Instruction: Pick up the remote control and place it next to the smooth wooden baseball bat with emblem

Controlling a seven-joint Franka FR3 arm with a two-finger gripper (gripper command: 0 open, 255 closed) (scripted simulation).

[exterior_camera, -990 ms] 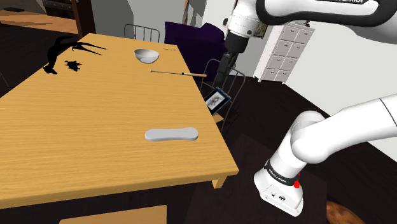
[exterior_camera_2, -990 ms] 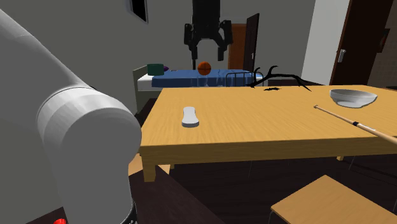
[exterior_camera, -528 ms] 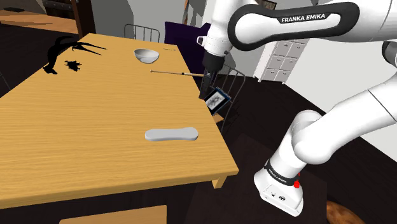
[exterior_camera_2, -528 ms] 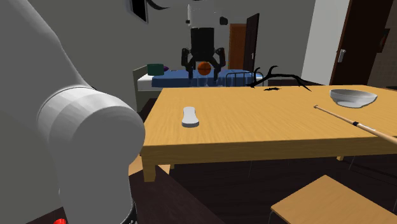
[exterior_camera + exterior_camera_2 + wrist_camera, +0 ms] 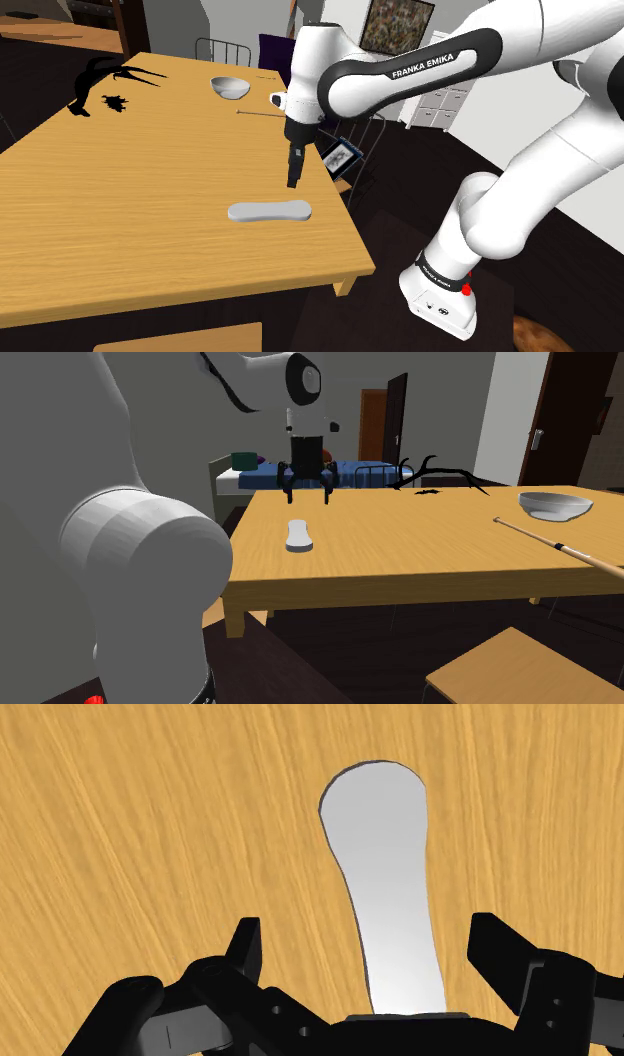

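Gripper point(image 5: 293, 180) hovers over remote control point(image 5: 269, 211) on desk point(image 5: 140, 220)
Plain pale-grey slab, waisted, with rounded ends, lying flat near the desk's edge; fingers point(image 5: 247, 944) spread open, empty; baseball bat point(image 5: 560, 545) well apart

we see a white arm point(image 5: 505, 210) built of rounded, glossy shells, with a dark band point(image 5: 425, 65) wrapped around one link that carries the white lettering "franka emika". its foot point(image 5: 440, 300) is a white block ringed by a thin black collar point(image 5: 440, 274) with small white print and two red marks point(image 5: 466, 288). the gripper point(image 5: 307, 498) is all black and angular, its two fingers point(image 5: 500, 959) short and chamfered, below a white wrist with a round grey cap point(image 5: 305, 376).
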